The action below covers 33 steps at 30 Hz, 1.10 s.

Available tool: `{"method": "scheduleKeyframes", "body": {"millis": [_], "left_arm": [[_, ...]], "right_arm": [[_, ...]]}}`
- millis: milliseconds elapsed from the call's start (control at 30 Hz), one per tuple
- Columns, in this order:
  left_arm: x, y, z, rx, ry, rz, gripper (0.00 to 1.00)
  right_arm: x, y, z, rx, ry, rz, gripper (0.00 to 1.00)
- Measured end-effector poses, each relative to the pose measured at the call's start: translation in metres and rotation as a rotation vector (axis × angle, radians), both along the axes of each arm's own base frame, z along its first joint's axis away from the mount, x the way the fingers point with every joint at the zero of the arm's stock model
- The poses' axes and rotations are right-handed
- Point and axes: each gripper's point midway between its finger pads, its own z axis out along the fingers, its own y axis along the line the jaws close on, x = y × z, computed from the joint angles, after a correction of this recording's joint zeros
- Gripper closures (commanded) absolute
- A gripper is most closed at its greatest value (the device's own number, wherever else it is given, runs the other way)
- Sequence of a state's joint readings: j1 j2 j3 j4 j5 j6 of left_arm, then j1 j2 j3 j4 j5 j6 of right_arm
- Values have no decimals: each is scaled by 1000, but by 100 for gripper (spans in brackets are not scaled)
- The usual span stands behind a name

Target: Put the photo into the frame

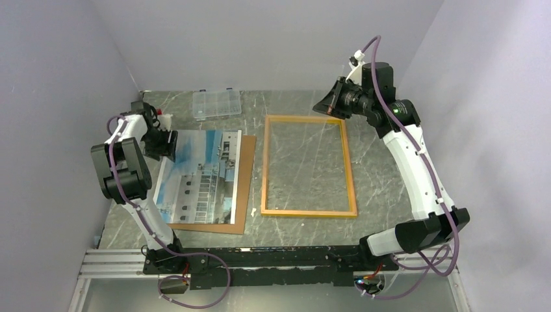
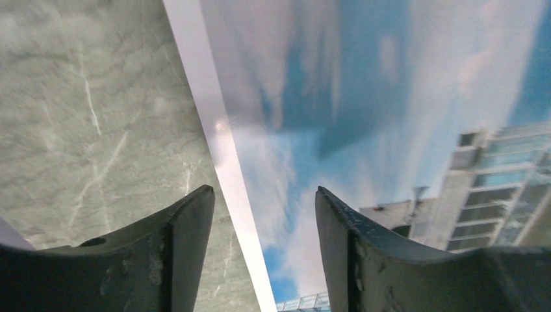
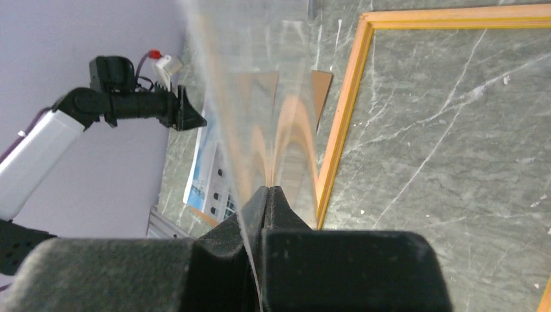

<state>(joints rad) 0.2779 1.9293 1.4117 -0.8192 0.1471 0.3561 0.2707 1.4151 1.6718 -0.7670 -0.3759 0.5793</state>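
The photo (image 1: pixel 198 175), a building against blue sky, lies on a brown backing board (image 1: pixel 242 195) at the left. My left gripper (image 1: pixel 170 146) is open just above the photo's (image 2: pixel 364 97) far left edge, one finger over the table, one over the print; its fingertips (image 2: pixel 195 201) hold nothing. The yellow-orange frame (image 1: pixel 264 169) lies flat at the middle. My right gripper (image 1: pixel 328 107) hovers above the frame's far right corner, shut on a thin clear sheet (image 3: pixel 260 78) that stands on edge between the jaws. The frame (image 3: pixel 341 123) lies below it.
A small clear plastic compartment box (image 1: pixel 216 104) sits at the back, behind the photo. Grey walls close in on the left, back and right. A metal rail (image 1: pixel 260 257) with the arm bases runs along the near edge.
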Motion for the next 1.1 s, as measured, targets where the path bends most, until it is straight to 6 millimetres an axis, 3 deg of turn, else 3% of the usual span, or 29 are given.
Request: {"method": "scheduleKeyframes", "body": {"millis": [100,200,367,500,633,733,867,1100], "left_arm": [[12,-12,26,-27,-36,-18,14],[25,-37,61,-52,-103,-65,7],[35,-122,131,-241,-239,-231,5],[26,-166,184,-447,-321,-339,5],[-1,-191,220,-634,-352,-421,5],[-28,-208,238,-768,-362,-500,5],[-61,-224,247,-906,-357,-559,5],[-80,-236,259,-1041,-368,-611,14]], "right_arm": [[-7,-1,6,-11,3,11,100],[-13,0,13,-15,11,40,100],[-28,15,30,35,-17,171,100],[-45,31,34,112,-40,317,100],[-64,44,29,207,-42,438,100],[-69,50,29,271,-40,488,100],[-69,56,39,352,-72,540,100],[-72,60,51,422,-106,600,100]]}}
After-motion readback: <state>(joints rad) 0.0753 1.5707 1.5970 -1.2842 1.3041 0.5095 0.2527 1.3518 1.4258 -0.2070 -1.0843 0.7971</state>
